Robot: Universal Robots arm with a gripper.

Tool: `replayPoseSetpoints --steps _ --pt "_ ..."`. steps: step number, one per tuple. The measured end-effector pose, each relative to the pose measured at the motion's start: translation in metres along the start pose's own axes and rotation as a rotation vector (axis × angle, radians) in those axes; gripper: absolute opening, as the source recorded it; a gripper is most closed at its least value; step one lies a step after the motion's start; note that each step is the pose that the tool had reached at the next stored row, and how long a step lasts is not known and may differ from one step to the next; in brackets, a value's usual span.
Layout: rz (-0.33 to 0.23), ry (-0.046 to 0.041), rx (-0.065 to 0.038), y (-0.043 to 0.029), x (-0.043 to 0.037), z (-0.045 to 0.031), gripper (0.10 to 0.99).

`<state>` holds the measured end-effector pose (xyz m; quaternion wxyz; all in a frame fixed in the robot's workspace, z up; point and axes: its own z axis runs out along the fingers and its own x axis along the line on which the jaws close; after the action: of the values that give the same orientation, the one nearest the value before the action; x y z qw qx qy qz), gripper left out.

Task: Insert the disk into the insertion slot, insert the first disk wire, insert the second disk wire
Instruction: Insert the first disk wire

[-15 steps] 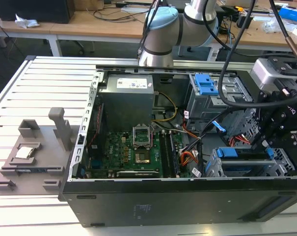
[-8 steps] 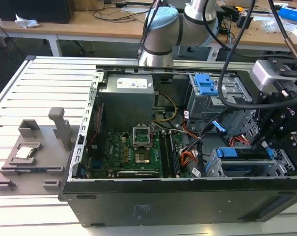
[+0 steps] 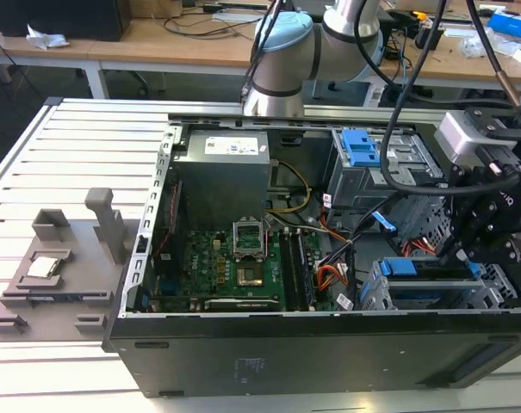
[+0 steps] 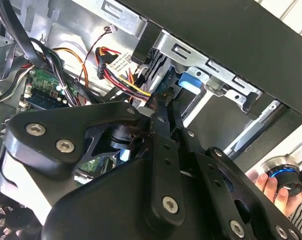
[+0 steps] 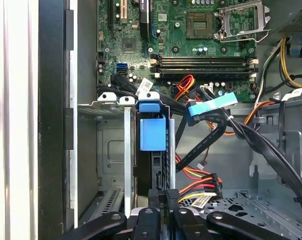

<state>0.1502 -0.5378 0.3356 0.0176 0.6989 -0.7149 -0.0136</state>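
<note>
The disk (image 3: 425, 291), with its blue carrier tab (image 5: 152, 133), sits inside the insertion slot (image 3: 501, 297), a perforated silver cage at the case's front corner on the exterior view's right. My gripper (image 3: 456, 251) hangs right over the disk's rear edge. In both wrist views its fingers (image 5: 158, 196) are closed together on a black connector (image 5: 173, 194) of the red, yellow and orange disk wire (image 4: 123, 80), held against the disk's edge. A second wire with a blue connector (image 5: 210, 107) hangs loose beside the cage.
The upper drive cage with a blue ridged latch (image 3: 360, 148) stands behind my arm. The motherboard (image 3: 243, 262), black cables (image 5: 270, 150) and the case wall (image 5: 53, 120) hem the area in. A person's hand (image 4: 270, 187) holds a round knob outside the case.
</note>
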Motion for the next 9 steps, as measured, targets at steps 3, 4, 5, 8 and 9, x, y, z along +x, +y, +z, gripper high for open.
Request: replayPoseSetpoints --steps 3,4,5,8,9 --pt "0.000 -0.0019 0.000 0.0000 0.0000 0.0010 0.180" --pt "0.000 -0.0013 0.000 0.0000 0.0000 0.0009 0.243" --pt "0.000 -0.0009 0.000 0.0002 0.0000 -0.0049 0.243" --pt "0.000 -0.0006 0.000 0.0012 -0.0024 -0.0247 0.243" --pt "0.000 -0.0007 0.000 0.0018 -0.0047 -0.0328 0.227"
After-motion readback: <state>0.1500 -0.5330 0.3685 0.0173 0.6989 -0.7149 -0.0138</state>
